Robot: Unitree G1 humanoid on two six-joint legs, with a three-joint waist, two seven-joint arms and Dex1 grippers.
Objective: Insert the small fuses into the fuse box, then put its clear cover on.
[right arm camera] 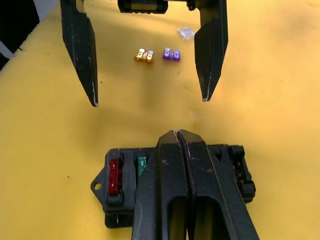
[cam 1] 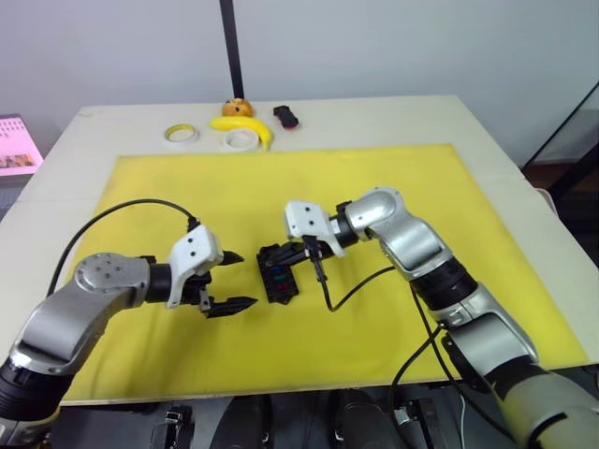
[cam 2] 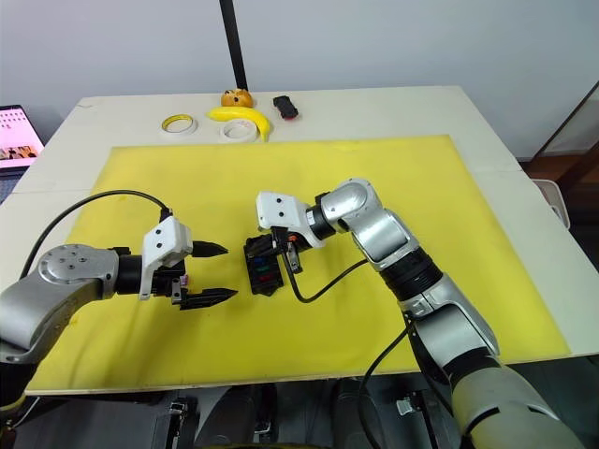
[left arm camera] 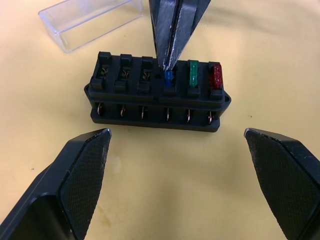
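Observation:
The black fuse box (cam 1: 278,278) lies mid-mat between my two grippers. Its far row holds a red fuse (left arm camera: 216,75), a green fuse (left arm camera: 192,74) and a blue fuse (left arm camera: 168,77); three slots beside them are vacant. My right gripper (left arm camera: 168,66) is shut, its tips touching the top of the blue fuse. The left gripper (cam 1: 248,279) is open, just left of the box, with nothing between its fingers. Beyond the box lies the clear cover (left arm camera: 90,20). Yellow (right arm camera: 144,55), purple (right arm camera: 171,54) and grey (right arm camera: 186,33) fuses lie loose on the mat behind the left gripper.
The yellow mat (cam 1: 468,187) covers most of the table. At the far edge sit two white tape rolls (cam 1: 181,134) (cam 1: 241,139), a banana (cam 1: 248,126), an orange object (cam 1: 237,108) and a black-and-red gadget (cam 1: 286,116). A cable (cam 1: 360,285) loops under my right wrist.

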